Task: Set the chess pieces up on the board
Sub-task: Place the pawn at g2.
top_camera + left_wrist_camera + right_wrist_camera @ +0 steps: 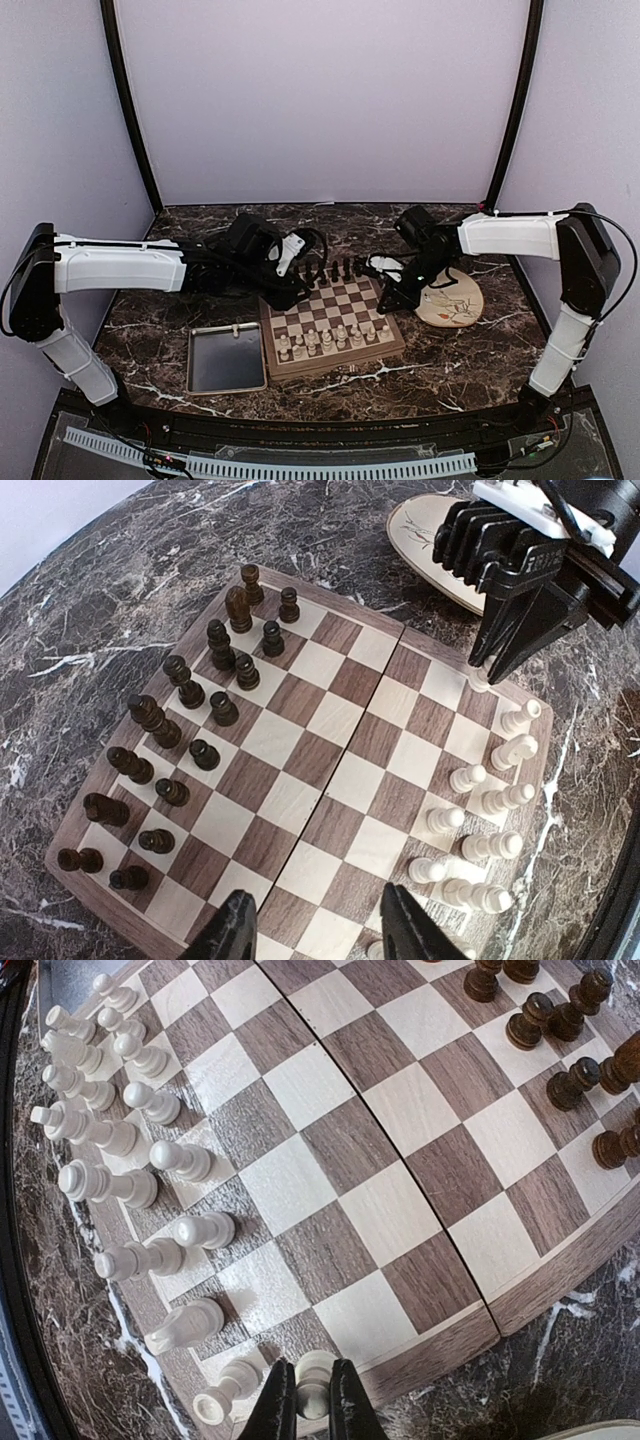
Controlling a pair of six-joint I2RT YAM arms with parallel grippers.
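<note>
Board (336,306) is centred on the table (450,360), judged nearly set: dark pieces (190,695) are ranked in two full rows, white pieces (130,1130) opposite. One white piece (317,1392), likely the last, is pinched by the right gripper (311,1375) at the corner; the left gripper (320,892) is held spread, empty.

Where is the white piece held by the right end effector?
In the right wrist view, the white piece sits between the right end effector's fingers on the board's corner, right of a white rook.

The cream piece (316,1385) in the right claw (312,1368) is half hidden, perhaps a pawn; the plate (420,540) is cut off.
</note>
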